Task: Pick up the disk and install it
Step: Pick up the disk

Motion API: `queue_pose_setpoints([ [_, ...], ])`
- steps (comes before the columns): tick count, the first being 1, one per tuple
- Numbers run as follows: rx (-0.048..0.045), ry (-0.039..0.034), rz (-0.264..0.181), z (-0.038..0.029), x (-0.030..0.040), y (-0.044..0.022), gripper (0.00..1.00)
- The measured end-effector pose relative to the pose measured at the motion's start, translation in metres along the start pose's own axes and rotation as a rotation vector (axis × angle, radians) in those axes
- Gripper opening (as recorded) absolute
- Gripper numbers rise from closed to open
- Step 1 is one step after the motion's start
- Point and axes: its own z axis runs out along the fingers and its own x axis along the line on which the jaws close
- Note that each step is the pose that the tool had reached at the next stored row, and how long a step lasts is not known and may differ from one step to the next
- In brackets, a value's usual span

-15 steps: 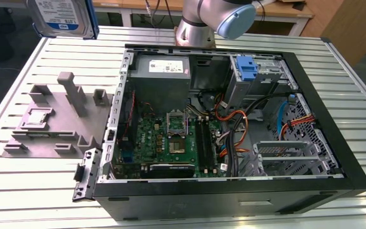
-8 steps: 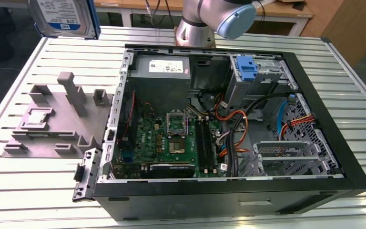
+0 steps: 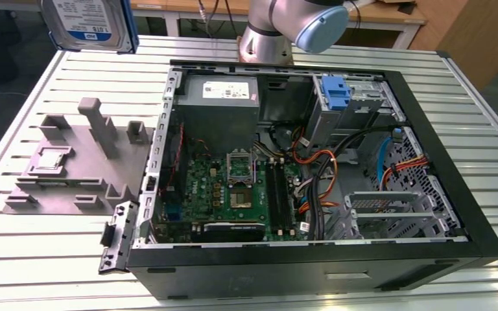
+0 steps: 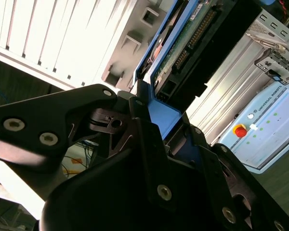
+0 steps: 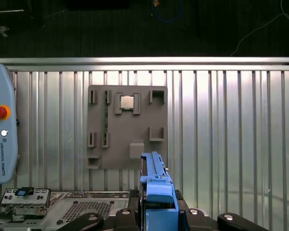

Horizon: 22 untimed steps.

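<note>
Gripper [image 4: 164, 126] clamps the disk [image 4: 183, 43] by its blue carrier frame in the second wrist view, likely leaving the body free for its bay. First wrist view: disk [image 5: 156, 192] edge-on above the grey fixture [image 5: 125, 134], label hidden; exterior view: disk [image 3: 89, 23] aloft, apart from the computer case [image 3: 318, 265], top cropped.

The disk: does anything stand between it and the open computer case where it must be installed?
Nothing visible does. The gripper holds the disk raised at the exterior view's left, higher than the grey fixture. The computer case lies open, and cables run inside it beside the drive cage.
</note>
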Motion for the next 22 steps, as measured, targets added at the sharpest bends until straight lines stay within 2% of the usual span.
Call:
queue_pose_setpoints([
  [22, 0.0, 0.0, 0.0, -0.0001, -0.0001, -0.0062, 0.37],
])
